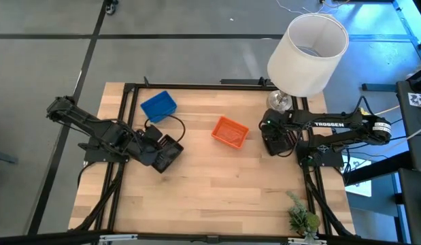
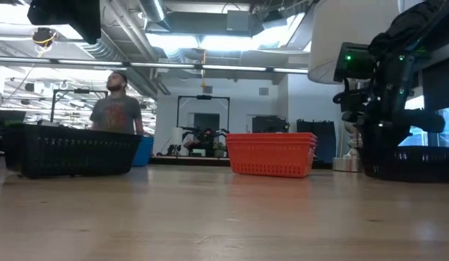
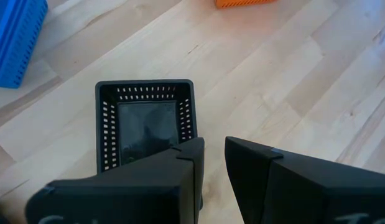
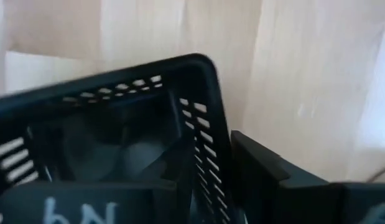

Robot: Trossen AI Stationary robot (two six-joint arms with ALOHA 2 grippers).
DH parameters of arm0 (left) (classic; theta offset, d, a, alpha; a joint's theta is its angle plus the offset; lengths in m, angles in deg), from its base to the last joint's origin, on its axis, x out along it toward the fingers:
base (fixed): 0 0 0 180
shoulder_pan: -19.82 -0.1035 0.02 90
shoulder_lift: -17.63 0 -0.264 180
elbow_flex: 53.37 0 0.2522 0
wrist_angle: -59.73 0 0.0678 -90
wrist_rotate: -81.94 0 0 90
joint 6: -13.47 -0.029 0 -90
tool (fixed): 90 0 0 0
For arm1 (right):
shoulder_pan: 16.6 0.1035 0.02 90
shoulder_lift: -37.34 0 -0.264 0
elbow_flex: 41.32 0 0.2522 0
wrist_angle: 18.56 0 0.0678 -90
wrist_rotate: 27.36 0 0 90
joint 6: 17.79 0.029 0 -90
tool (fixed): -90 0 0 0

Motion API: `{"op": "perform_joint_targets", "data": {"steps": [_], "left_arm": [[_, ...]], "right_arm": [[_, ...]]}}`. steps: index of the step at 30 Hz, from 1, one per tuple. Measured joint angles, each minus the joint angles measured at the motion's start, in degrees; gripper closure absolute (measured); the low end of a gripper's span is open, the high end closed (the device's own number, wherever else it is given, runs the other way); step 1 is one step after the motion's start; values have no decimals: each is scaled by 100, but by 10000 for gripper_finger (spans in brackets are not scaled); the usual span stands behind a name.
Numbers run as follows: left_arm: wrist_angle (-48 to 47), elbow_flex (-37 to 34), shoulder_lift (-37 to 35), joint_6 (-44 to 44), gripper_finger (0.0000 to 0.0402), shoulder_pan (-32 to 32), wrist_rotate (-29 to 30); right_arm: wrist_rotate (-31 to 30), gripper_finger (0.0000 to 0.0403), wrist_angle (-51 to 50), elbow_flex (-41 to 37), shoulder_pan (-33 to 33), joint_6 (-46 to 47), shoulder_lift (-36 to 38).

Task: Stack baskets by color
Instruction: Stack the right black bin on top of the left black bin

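Observation:
A black basket (image 3: 145,121) sits flat on the table, with my left gripper (image 3: 214,162) open above its near corner and clear of it; bare wood shows between the fingers. A blue basket (image 1: 158,106) rests at the far left, and an orange basket (image 1: 230,131) rests mid-table. At the right, my right gripper (image 1: 278,138) points down into a second black basket (image 2: 416,163), which seems to sit on the table. That gripper is closing on the basket's side wall. My right gripper has the black basket's side wall near a corner (image 4: 208,155) between its two fingers, one finger (image 4: 86,199) inside the basket and the other (image 4: 273,180) outside. The fingers come from above, pointing steeply down. In the low view the basket's bottom seems to rest on the table.
A large white lampshade (image 1: 309,53) stands at the far right corner, with a glass base (image 1: 277,101) beside it. A small plant (image 1: 302,218) sits at the near right. A person (image 2: 117,109) stands beyond the table. Bare wood lies along the near side.

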Motion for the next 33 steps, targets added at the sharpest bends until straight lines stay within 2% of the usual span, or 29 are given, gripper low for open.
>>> {"op": "perform_joint_targets", "data": {"steps": [8, 14, 22, 26, 30, 33], "left_arm": [[2, 0, 0, 0, 344, 0, 0], [2, 0, 0, -2, 344, 2, 0], [6, 0, 0, -61, 344, 2, 1], [105, 0, 0, -317, 344, 2, 22], [420, 0, 0, -1379, 344, 2, 234], [902, -1, 2, -2215, 344, 2, 760]], "right_arm": [[269, 394, -16, 38, 0, 371, 2], [200, 399, -294, 544, 2, 728, 0], [102, 401, -1187, 2105, 67, 2098, 0], [-464, 401, -1151, 2783, 327, 2580, 0], [-1328, 401, -843, 3223, 655, 2706, 0], [-2137, 401, -608, 3449, 882, 3132, -106]]}}
